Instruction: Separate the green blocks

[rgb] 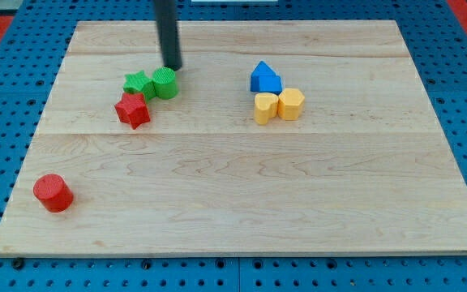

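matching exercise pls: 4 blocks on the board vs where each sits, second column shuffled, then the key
Column 1
1. red cylinder
2. blue block
3. green star
4. red star

Column 2
A. touching the green cylinder, on its view's-left side
B. alone near the board's bottom-left corner
C. just above the two yellow blocks
D. just below the green pair, on the view's-bottom side

Pairs: 1-B, 2-C, 3-A, 4-D

My tip sits at the green cylinder's upper edge, on the view's-top side.
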